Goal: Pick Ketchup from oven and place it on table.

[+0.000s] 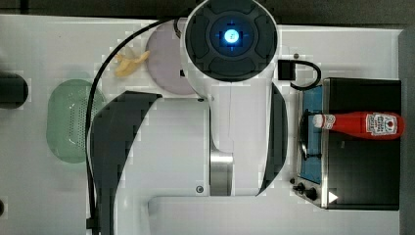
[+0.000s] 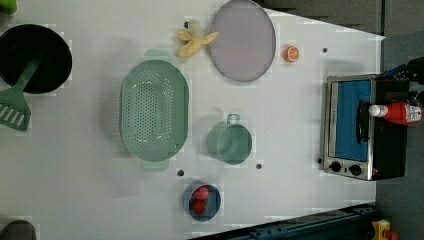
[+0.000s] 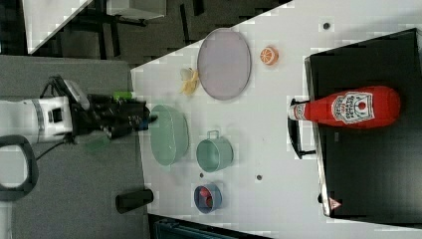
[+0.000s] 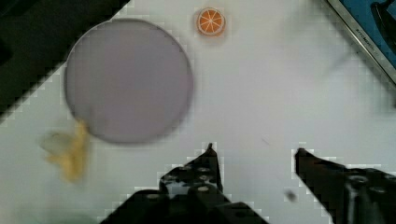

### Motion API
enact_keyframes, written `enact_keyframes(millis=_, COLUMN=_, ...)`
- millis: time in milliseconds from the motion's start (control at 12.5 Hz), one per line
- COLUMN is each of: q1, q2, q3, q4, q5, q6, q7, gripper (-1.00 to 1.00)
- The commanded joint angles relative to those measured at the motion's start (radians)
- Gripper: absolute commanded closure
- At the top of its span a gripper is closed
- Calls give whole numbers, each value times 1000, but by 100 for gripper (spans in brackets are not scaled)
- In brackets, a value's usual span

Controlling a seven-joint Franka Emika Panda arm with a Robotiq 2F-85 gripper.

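The Ketchup [image 1: 364, 125], a red bottle with a white cap, lies on the black top of the oven [image 1: 362, 166], its cap toward the glass door side. It appears the same way in the left view [image 2: 400, 112] and the right view [image 3: 348, 108]. My gripper [image 4: 255, 154] is open with nothing between its fingers, hovering over bare white table [image 4: 280, 93] beside the lilac plate [image 4: 128, 79]. In the right view the gripper [image 3: 144, 119] is far to the Ketchup's left, on the side of the green colander [image 3: 169, 134]. The oven's door corner [image 4: 369, 32] shows in the wrist view.
On the table [image 2: 300, 100] sit a green cup [image 2: 230, 142], a blue bowl with red fruit [image 2: 201, 201], an orange slice [image 2: 291, 53], a banana peel [image 2: 192, 42], and a black pan [image 2: 32, 57] with a green spatula [image 2: 12, 112].
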Motion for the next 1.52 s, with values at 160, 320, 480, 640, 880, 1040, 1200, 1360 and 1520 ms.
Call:
enact_keyframes(millis=160, q1=1, q2=-344, q3=-67, q4=-136, q5=16, q6=-225, q7=38, gripper=-80)
enact_keyframes(millis=320, q1=-2, q2=-342, q3=-77, q4=-136, q5=15, q6=-223, q7=38, gripper=-100)
enact_keyframes(millis=480, q1=-10, q2=-330, q3=-111, q4=-136, q5=15, q6=-209, q7=38, gripper=-100)
enact_keyframes(millis=640, q1=-25, q2=-303, q3=-169, q4=-136, q5=15, q6=-168, q7=38, gripper=-100)
enact_keyframes(millis=880, q1=-46, q2=-237, q3=-284, q4=-136, q5=15, q6=-77, q7=38, gripper=-100)
enact_keyframes(millis=1040, q1=-51, q2=-180, q3=-368, q4=-135, q5=15, q6=2, q7=38, gripper=-100)
enact_keyframes(millis=1200, q1=-53, q2=-116, q3=-440, q4=-132, q5=15, q6=90, q7=38, gripper=-100)
enact_keyframes(millis=1360, q1=-54, q2=-41, q3=-497, q4=-120, q5=15, q6=183, q7=38, gripper=-100)
enact_keyframes(millis=1520, q1=-55, q2=35, q3=-537, q4=-100, q5=15, q6=247, q7=38, gripper=-100)
